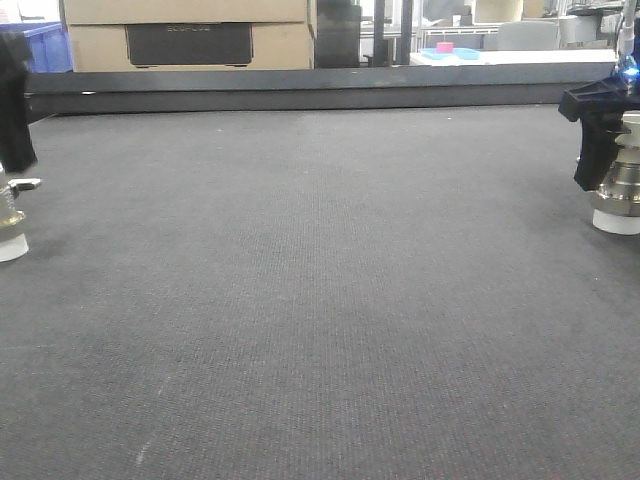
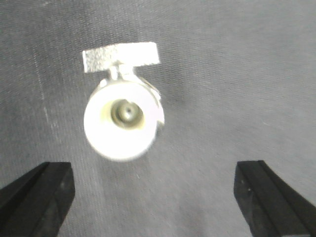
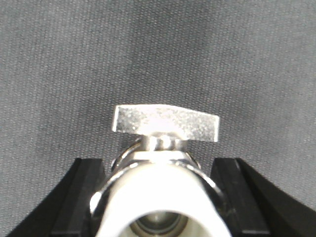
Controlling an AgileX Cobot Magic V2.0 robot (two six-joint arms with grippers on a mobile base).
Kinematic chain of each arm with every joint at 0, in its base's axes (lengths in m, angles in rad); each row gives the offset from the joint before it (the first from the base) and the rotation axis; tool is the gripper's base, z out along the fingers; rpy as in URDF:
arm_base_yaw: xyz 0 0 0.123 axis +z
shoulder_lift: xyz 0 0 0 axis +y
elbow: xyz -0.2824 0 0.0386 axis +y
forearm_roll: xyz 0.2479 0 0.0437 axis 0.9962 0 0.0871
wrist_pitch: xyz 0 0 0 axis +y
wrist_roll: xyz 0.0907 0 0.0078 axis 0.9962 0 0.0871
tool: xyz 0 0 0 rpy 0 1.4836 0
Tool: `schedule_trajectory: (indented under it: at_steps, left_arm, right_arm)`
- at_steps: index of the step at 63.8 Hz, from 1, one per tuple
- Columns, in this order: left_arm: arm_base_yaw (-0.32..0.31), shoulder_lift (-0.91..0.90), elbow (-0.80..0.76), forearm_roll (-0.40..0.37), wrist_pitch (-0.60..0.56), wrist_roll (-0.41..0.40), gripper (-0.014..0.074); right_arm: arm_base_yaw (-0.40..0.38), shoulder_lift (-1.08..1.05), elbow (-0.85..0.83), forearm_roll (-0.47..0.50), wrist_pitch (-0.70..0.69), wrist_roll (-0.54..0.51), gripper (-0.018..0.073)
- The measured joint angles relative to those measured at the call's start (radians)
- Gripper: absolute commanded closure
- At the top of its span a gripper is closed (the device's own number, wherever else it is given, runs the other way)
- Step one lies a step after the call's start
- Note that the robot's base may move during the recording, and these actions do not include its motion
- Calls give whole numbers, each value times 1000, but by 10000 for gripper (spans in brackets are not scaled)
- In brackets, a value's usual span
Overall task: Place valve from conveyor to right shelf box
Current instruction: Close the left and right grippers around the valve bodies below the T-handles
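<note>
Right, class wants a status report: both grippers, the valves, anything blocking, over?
Left gripper open, over left valve. Right gripper shut on right valve, standing on belt. No obstruction seen.

Industrial, no question: a workshop or warehouse handling line. Looking out low across a wide dark grey woven-fabric conveyor belt, right up to a dark metal rail along its far edge. Beyond that, a big tan cardboard carton with a dark cut-out panel, and tucked in at far left a blue plastic storage crate. Over to the right, dark upright metal posts and a pale worktop carrying small pink and blue pieces. Standing on the belt at the right edge, a silver metal valve with a white plastic end cap. Plumbing stock, hardly household stuff.
</note>
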Motion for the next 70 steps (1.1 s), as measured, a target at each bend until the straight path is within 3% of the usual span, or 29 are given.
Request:
schedule_trajectory:
  at_steps: [24, 70]
  left_arm:
    - [51, 125, -73, 19, -15, 0, 47]
    - [51, 185, -83, -46, -57, 0, 47]
  right_arm:
    - [0, 0, 0, 0, 0, 0, 720]
    - [0, 0, 0, 0, 0, 0, 720]
